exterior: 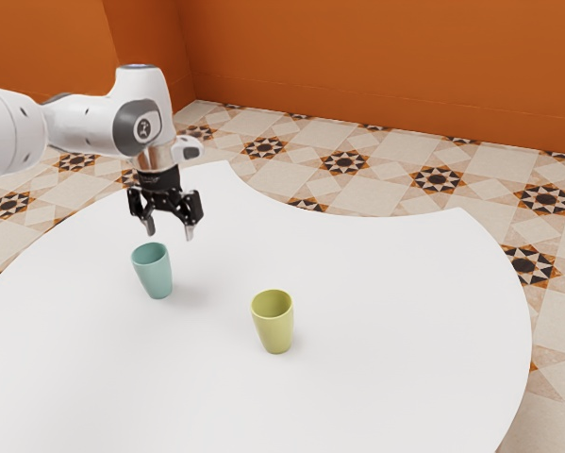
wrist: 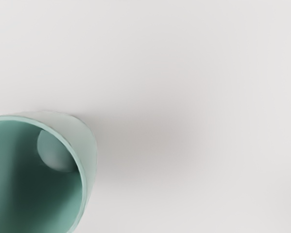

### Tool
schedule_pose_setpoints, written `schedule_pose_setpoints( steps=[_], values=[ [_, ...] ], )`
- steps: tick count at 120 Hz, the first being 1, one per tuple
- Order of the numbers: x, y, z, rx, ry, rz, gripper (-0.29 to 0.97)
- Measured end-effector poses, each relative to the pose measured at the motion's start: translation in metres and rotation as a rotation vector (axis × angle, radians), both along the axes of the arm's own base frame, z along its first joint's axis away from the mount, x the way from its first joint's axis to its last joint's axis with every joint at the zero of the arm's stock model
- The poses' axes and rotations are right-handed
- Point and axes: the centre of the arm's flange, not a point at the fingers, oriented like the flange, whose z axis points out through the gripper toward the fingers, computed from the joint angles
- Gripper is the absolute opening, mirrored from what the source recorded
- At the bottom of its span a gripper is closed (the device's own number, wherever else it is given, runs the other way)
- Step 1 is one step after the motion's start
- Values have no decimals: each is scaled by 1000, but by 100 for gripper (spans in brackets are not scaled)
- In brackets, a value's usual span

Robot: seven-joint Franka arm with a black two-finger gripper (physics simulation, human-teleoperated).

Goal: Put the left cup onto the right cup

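The teal cup (exterior: 153, 269) stands upright on the white bench (exterior: 376, 311), mouth open to the ceiling, sitting toward the exterior view's left, at about nine o'clock from the middle of the bench top. Nothing touches it. From the wrist view I look down into that same teal cup (wrist: 19, 194): its rim curves round, a pale disc of the bottom shows inside, and a soft grey shadow spreads from it over the bare bench (wrist: 194, 73). Directly above the cup, at roughly twelve to one o'clock from its rim in the exterior view, hangs the black end effector (exterior: 170, 229), pointing down, its two fingers spread apart with nothing between them and a clear gap of air separating the tips from the cup's mouth. The yellow-green cup (exterior: 273, 321) stands upright as well, at about four o'clock from the teal one and well apart from it, nearer the front edge of the bench, with a faint shadow at its foot. The white arm (exterior: 84, 123) comes in from the exterior view's left, at around ten o'clock from the teal cup, bending at a grey-capped joint before dropping to the wrist. Beyond the rounded bench edge, the floor (exterior: 405, 179) is laid with beige tiles and dark star patterns, and behind it, at twelve o'clock, rises a plain orange wall (exterior: 376, 47).
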Motion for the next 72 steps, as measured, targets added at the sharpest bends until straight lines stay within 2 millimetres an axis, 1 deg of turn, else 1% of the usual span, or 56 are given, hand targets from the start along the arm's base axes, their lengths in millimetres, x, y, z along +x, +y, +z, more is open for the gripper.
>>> schedule_pose_setpoints(
  steps=[13, 21, 48, 72],
  values=[
    [3, 5, -9, -2, 0, -5, 63],
    [5, 12, -15, -2, 2, -4, 63],
    [12, 25, -27, -2, -1, -16, 62],
    [14, 24, -32, -12, -1, -32, 62]
  ],
)
